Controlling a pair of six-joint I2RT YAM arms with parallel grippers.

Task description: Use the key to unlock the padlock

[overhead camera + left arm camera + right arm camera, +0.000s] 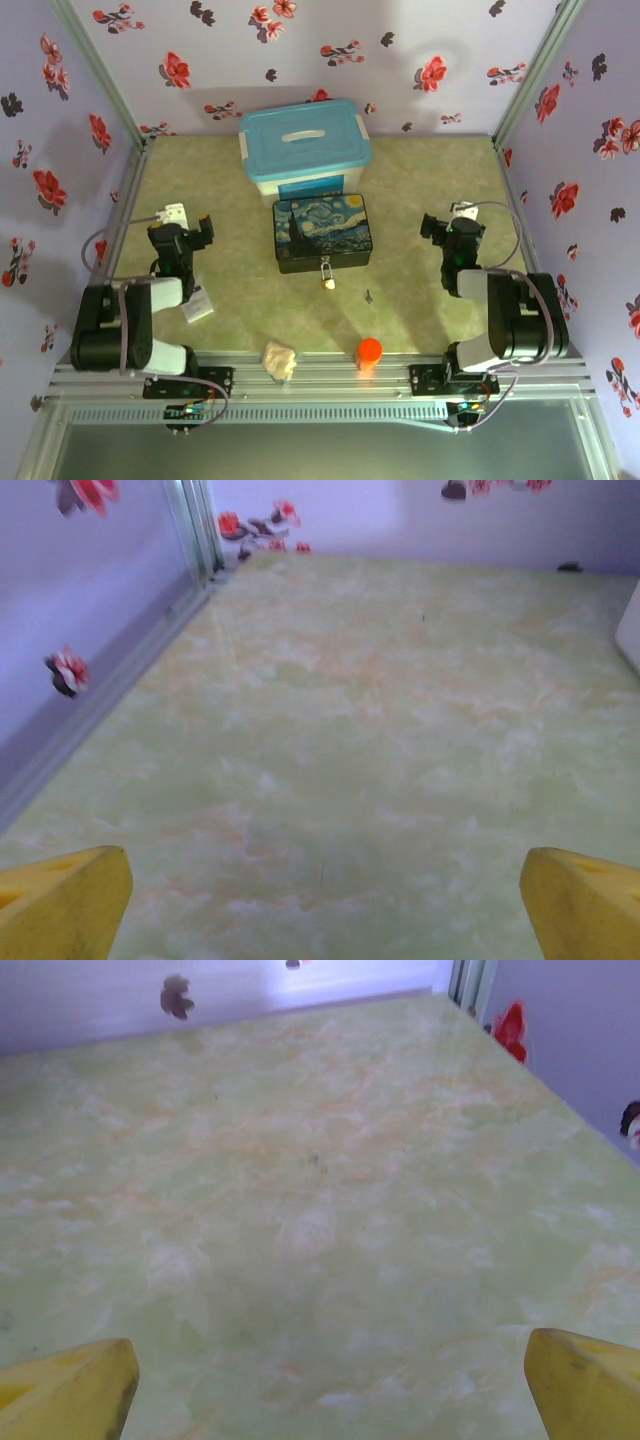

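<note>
A tiny brass padlock (327, 278) with a thin silver shackle hangs at the front edge of a painted tin box (322, 232) in the middle of the table. The key (369, 296), a small dark sliver, lies on the table just right of and nearer than the padlock. My left gripper (203, 232) stands open well to the left of the tin, its yellow fingertips (62, 905) wide apart over bare tabletop. Over on the right side my right gripper (437, 228) is open as well, fingertips (585, 1385) spread with nothing between them.
A blue-lidded plastic bin (305, 148) stands behind the tin. Near the front edge sit an orange cap-like object (369, 351) and a crumpled beige lump (280, 360). A white tag (197, 305) lies by the left arm. Floral walls enclose the green table (420, 180).
</note>
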